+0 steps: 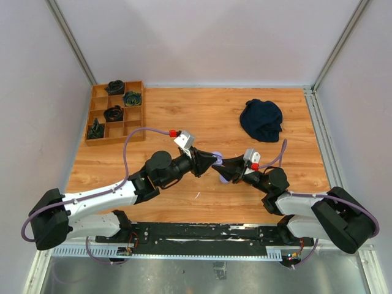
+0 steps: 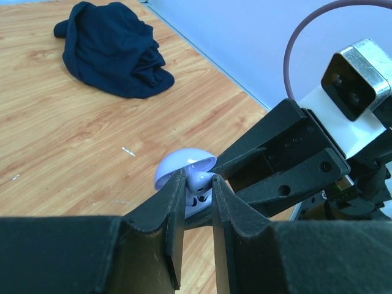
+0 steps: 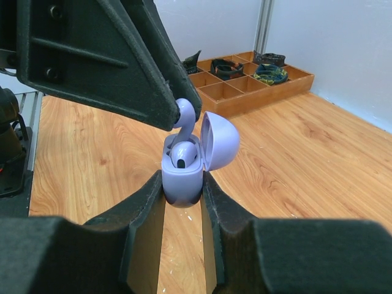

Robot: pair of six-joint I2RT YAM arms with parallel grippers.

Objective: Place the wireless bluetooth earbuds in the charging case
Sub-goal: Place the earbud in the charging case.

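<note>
Middle of the table (image 1: 202, 116) is jammed: left gripper (image 1: 210, 160) and right gripper (image 1: 228, 166) meet tip to tip. The left pinches an earbud (image 2: 199, 180) right over the open charging case (image 3: 182, 177), which is clamped in the right. No gap between them. A wooden tray (image 1: 115, 113) fills the far left corner, and a dark blue cloth (image 1: 261, 120) is heaped near the far right corner. Between those two there's bare wood along the far edge, an open lane. Both forearms slant across the near half.
</note>
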